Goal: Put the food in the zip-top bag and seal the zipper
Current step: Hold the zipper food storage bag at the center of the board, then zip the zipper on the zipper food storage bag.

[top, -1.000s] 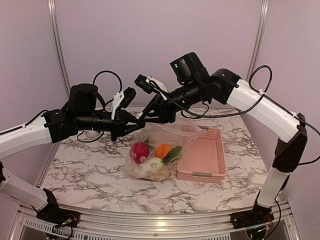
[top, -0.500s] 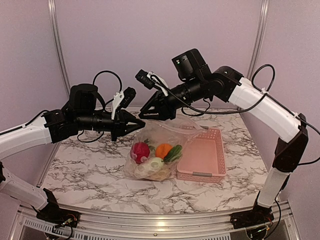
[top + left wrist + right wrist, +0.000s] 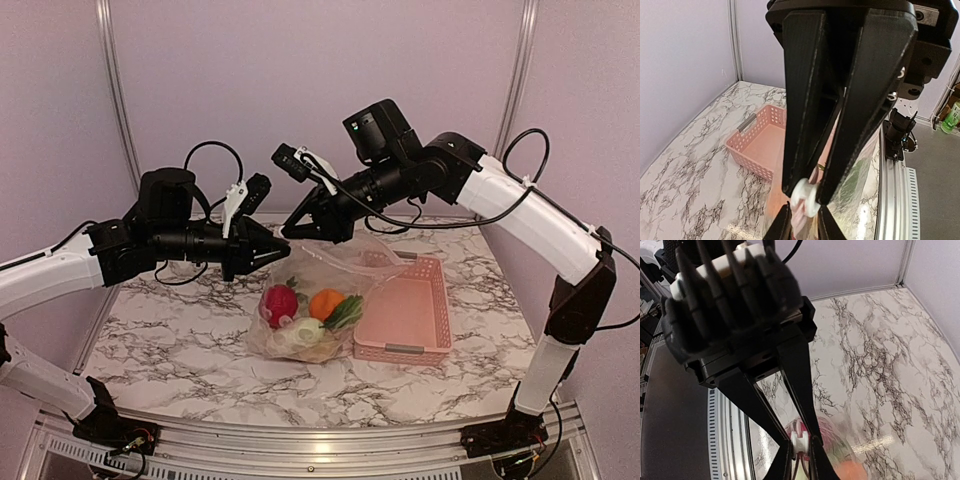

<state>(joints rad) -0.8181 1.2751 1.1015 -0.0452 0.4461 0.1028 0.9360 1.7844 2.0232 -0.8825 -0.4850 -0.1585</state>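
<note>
Food point(image 3: 305, 322): every piece I can see lies heaped in the bottom of the zip-top bag point(image 3: 330, 268), which rests on the table point(image 3: 180, 340). I judge the filling done.
Food count: one red, one orange, one green and at least two pale pieces. The rest of the heap is too muddled to count.
Basket point(image 3: 400, 350): one, pink, hard against the bag's right side, with nothing showing inside.
Zipper point(image 3: 372, 258): one strip, running from my pinch out over the basket's far rim. It looks slack, not pressed flat, so I judge sealing is what remains.
Left gripper point(image 3: 283, 247): my fingers point(image 3: 802, 100) are drawn almost together on the bag's top edge, with a small white piece point(image 3: 805, 197) in the nip.
Right gripper point(image 3: 291, 232): it meets the left tip to tip, fingers point(image 3: 799, 380) likewise all but closed on that edge. I cannot tell whether the white piece is the bag's or mine.
Gripper count: two, both on the one bag.
</note>
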